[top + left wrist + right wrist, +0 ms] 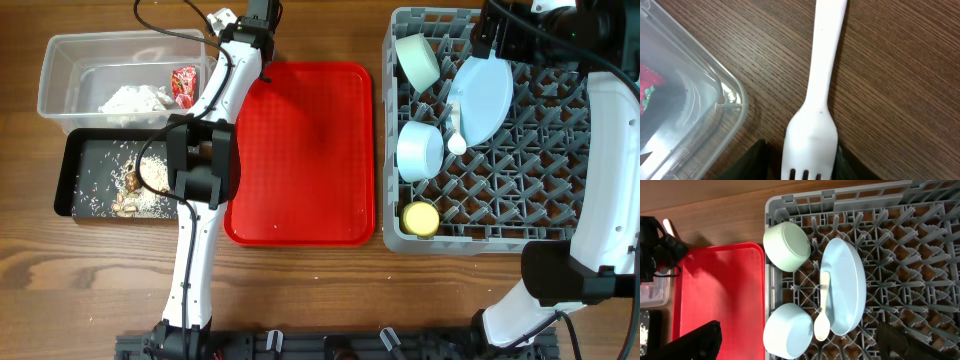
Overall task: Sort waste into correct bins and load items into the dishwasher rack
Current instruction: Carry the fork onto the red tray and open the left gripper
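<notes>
About to grip a fork (820,90) on the worktop (900,75)
Beside the tub (715,95), left hand (810,165) closing around its head; right hand (797,330) spread wide.

Robotics lab setup, wooden table (100,290), white robot arm (190,270), dishwasher rack (500,240) and red tray (310,150) set out on it

No legible text — wrapper (184,85) print (red) unreadable.

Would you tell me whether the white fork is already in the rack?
No, the fork lies on the wooden table beside the clear tub.
</notes>
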Robot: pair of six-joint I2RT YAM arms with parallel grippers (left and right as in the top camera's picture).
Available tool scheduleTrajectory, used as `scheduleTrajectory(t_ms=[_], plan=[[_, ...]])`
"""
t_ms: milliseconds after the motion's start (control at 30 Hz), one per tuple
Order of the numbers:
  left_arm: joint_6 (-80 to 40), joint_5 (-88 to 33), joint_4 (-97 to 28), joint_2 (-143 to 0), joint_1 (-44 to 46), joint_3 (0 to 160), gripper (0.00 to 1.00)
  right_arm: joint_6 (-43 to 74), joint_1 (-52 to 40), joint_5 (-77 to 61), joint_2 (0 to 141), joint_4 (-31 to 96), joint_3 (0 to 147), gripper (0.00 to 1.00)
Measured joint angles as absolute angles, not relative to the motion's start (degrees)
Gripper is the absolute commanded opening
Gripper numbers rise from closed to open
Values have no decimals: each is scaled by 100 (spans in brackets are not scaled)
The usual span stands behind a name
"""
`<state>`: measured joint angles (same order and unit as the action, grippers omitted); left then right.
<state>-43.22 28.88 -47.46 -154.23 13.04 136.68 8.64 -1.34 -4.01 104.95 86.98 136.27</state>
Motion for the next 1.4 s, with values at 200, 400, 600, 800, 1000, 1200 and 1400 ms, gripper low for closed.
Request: scheduleTrajectory(t_ms=[200, 400, 600, 800, 1000, 1200, 1400], plan=[[-4322, 2888, -4744, -15423, 1304, 13668, 37, 864, -134, -401, 10495, 8698, 13627, 100], [-4296, 2888, -4733, -15421, 1304, 13668, 31, 864, -134, -401, 10495, 8698, 13627, 100], [-4112, 2886, -4709, -15421, 1306, 13668, 23, 864, -134, -401, 10495, 8698, 13627, 100], [-4014, 2884, -4709, -15421, 1306, 13668, 16, 864, -134, -401, 10495, 8696, 13627, 100], [-3968, 2886, -4727, -15419, 1306, 13668, 13, 864, -134, -401, 10495, 8696, 13627, 100], [-3859, 2871, -4735, -15395, 1317, 13668, 13, 864, -134, -401, 10495, 8696, 13627, 100], [-3712, 2845, -4775, -15264, 1350, 13668, 13, 864, -134, -401, 10495, 8696, 13627, 100]])
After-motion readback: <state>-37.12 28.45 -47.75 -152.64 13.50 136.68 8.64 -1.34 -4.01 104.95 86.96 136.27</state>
